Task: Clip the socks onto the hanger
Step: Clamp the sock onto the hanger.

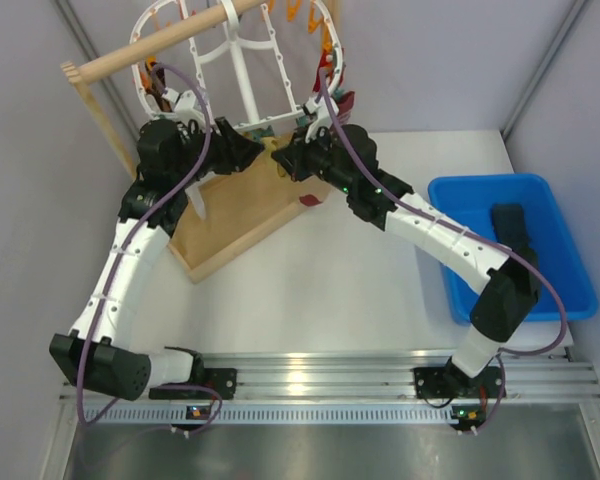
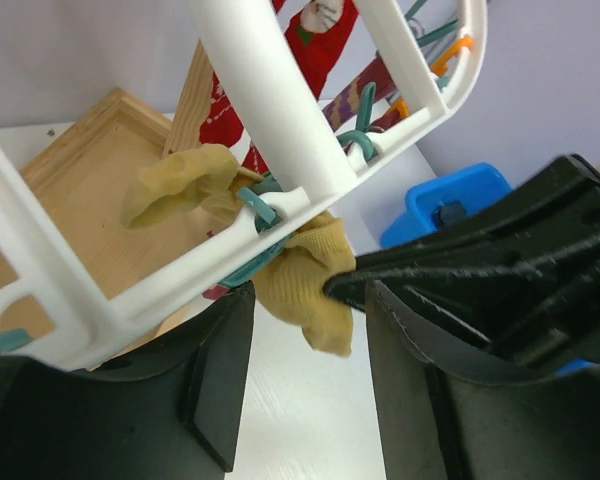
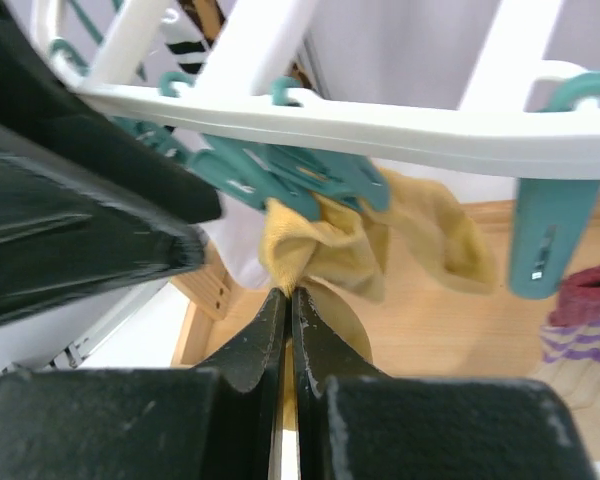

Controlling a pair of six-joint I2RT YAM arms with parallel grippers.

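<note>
Sock (image 3: 325,245), right fingers (image 3: 248,352) pinching, left fingers (image 2: 215,385) parted

White tabletop (image 1: 320,285). Wooden base board (image 1: 225,232) flat on far-left part, skewed to edges, one corner near centre. Blue plastic bin (image 1: 462,212) by right edge. Metal rail (image 1: 320,385) along near edge, both arm bases bolted on.

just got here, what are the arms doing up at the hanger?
Both arms are at the hanger's lower rim. The right gripper is shut on the side of a yellow sock that hangs from a teal clip. The left gripper stands open just below that clip, holding nothing.
</note>
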